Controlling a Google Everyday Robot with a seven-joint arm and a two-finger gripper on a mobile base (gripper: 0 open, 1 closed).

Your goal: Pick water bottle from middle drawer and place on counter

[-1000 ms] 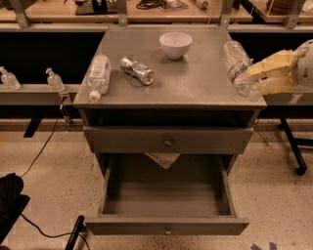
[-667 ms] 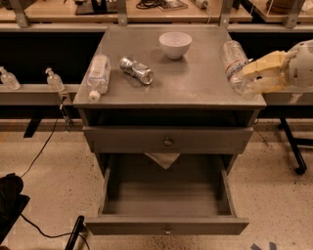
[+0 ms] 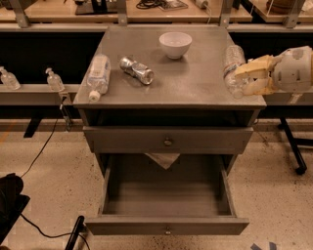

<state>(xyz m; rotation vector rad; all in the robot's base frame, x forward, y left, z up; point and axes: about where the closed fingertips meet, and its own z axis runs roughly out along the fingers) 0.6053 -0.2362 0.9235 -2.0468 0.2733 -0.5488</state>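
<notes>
The water bottle (image 3: pixel 232 64), small, clear and ribbed, lies near the right edge of the grey metal counter (image 3: pixel 195 83). My gripper (image 3: pixel 246 79) reaches in from the right at counter height, and its tan tips overlap the near end of the bottle. The middle drawer (image 3: pixel 166 225) is pulled fully out below, and nothing shows inside it. Its small round knob shows on the front panel.
On the counter lie a bigger bottle with a white-blue label (image 3: pixel 97 73), a crushed silver can (image 3: pixel 137 70) and a white bowl (image 3: pixel 175 44). The top drawer (image 3: pixel 167 140) is closed. A wooden bench top (image 3: pixel 146 10) runs behind. Small bottles (image 3: pixel 54 79) stand on a left ledge.
My gripper has shifted slightly left over the counter's right edge, further onto the bottle. The bottle has turned, its near end swinging left. The drawer is unchanged.
</notes>
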